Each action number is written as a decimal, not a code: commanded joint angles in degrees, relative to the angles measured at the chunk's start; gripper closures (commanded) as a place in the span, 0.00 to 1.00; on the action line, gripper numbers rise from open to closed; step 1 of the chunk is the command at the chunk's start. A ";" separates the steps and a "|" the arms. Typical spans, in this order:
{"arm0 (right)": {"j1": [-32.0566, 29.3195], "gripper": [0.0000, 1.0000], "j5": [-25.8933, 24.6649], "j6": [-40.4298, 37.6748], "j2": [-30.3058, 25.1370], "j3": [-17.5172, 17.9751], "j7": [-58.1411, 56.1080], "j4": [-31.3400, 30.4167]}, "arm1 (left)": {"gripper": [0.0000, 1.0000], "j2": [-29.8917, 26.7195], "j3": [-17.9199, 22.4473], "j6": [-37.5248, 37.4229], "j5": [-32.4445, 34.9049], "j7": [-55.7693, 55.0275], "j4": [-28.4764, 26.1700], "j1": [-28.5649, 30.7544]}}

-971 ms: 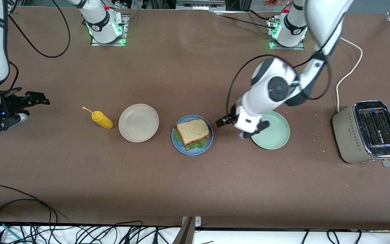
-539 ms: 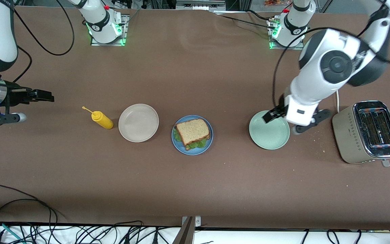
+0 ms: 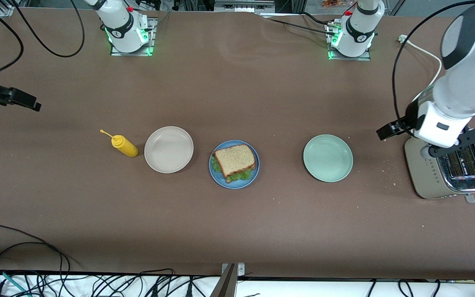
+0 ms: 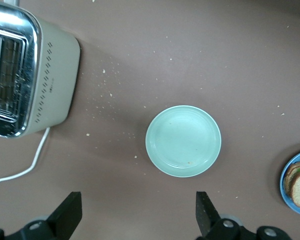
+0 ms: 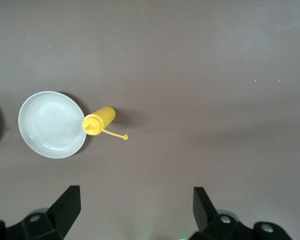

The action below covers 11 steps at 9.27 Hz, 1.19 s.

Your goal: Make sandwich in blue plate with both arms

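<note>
The long brown table (image 3: 229, 231) carries everything. At the left arm's end stands a beige toaster with a chrome slotted top (image 3: 447, 169), and the left gripper (image 4: 135, 220) hangs over the table beside it, fingers spread wide, empty. The right gripper (image 5: 132, 212) hovers over the right arm's end, equally wide and empty. Along the middle lie a round pale green plate (image 3: 328, 158), a round beige plate (image 3: 168, 149) and, between them, the round blue plate (image 3: 234, 181) holding the brown-bread lettuce sandwich (image 3: 235, 160). A yellow squeeze bottle (image 3: 124, 146) lies just beside the beige plate.

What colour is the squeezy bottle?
Yellow: the bottle shows best in the front view.
</note>
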 commanded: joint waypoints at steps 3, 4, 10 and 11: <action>-0.23 0.00 1.10 -2.46 -3.21 1.96 -3.68 1.17 | 0.00 -4.76 -0.97 -3.40 -8.67 5.89 -2.95 6.61; 0.21 0.00 0.84 -2.64 -3.21 1.96 -3.68 1.18 | 0.00 -5.83 -0.97 -2.62 -8.76 6.50 -4.28 7.74; 0.30 0.00 0.75 -2.20 -2.77 1.96 -3.41 1.09 | 0.00 -9.53 -0.97 -2.00 -8.50 20.21 -7.02 12.06; 0.30 0.00 0.75 -2.29 -2.68 1.88 -3.41 1.00 | 0.00 -9.45 -0.97 0.70 -8.50 21.17 -7.19 11.98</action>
